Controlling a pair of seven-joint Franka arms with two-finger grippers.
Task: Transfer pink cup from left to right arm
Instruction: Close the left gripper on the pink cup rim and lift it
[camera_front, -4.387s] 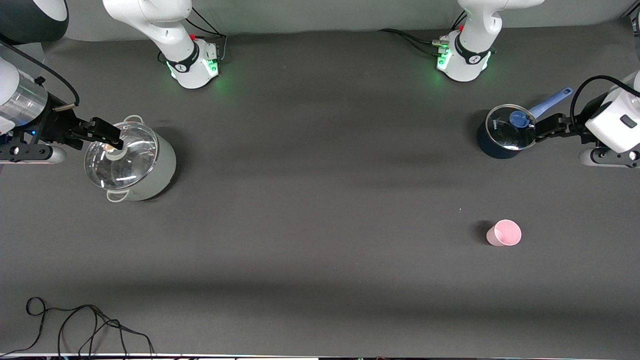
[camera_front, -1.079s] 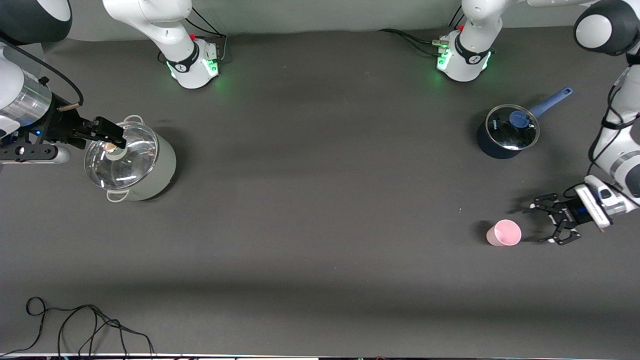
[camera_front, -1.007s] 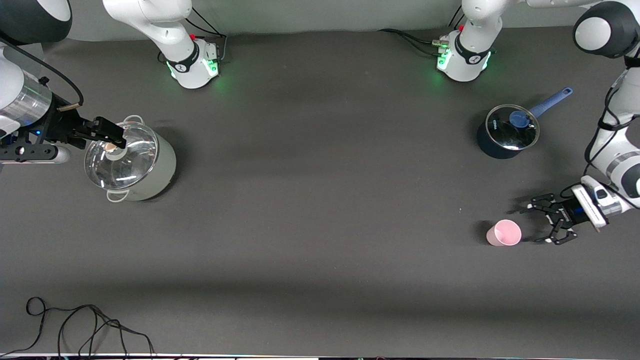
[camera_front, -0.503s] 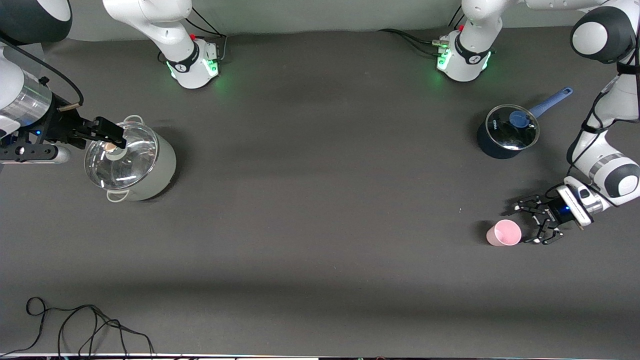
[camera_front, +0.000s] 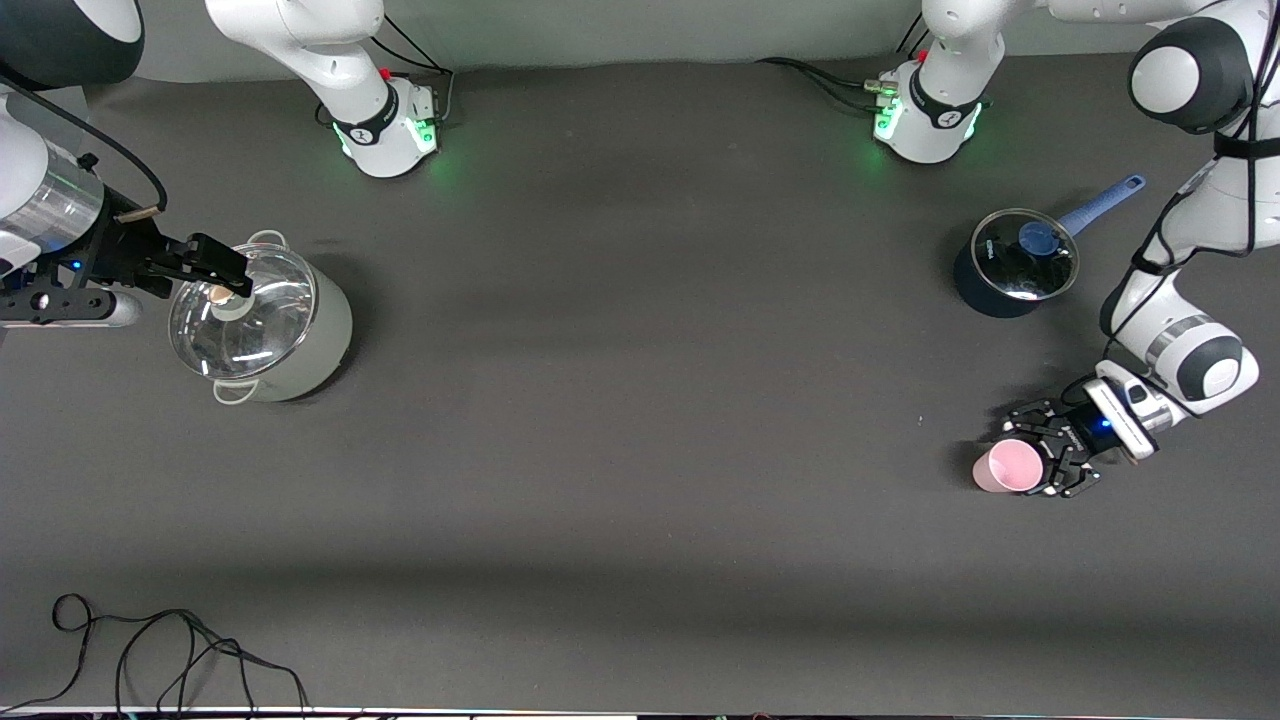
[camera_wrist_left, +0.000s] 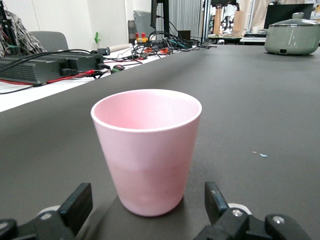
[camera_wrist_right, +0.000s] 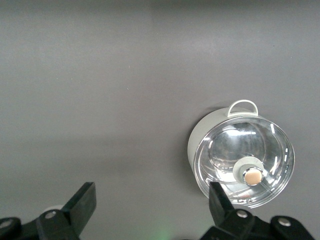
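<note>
In the front view you have the pink cup (camera_front: 1008, 466) standing upright on the table (camera_front: 640, 400) toward the left arm's end, nearer the camera than the blue saucepan (camera_front: 1012, 262), which is your landmark here. The left gripper (camera_front: 1046, 460) is down at the cup, on the cup's side toward the left arm's end of the table, its fingers spread wide with the cup at their mouth; you can see no grip on it. The saucepan carries a glass lid and a blue handle (camera_front: 1103, 204) pointing away from the camera. Well away from the saucepan, toward the right arm's end, you see a pale green pot (camera_front: 270, 325) with a glass lid (camera_front: 243, 312); the right gripper (camera_front: 205, 270) hangs over that lid beside its knob, and that arm is waiting. A black cable (camera_front: 150, 655) lies loose on the table edge nearest the camera at that same end. In the left wrist view the cup (camera_wrist_left: 147, 150) fills the middle, upright, open mouth up, standing between the two released fingers (camera_wrist_left: 75, 206), neither one touching it; the green pot (camera_wrist_left: 292, 34) shows small in the distance. In the right wrist view you look straight down on the pot (camera_wrist_right: 240, 160) and its knob (camera_wrist_right: 251, 176), with the fingers (camera_wrist_right: 82, 202) parted wide above the table and holding nothing.
</note>
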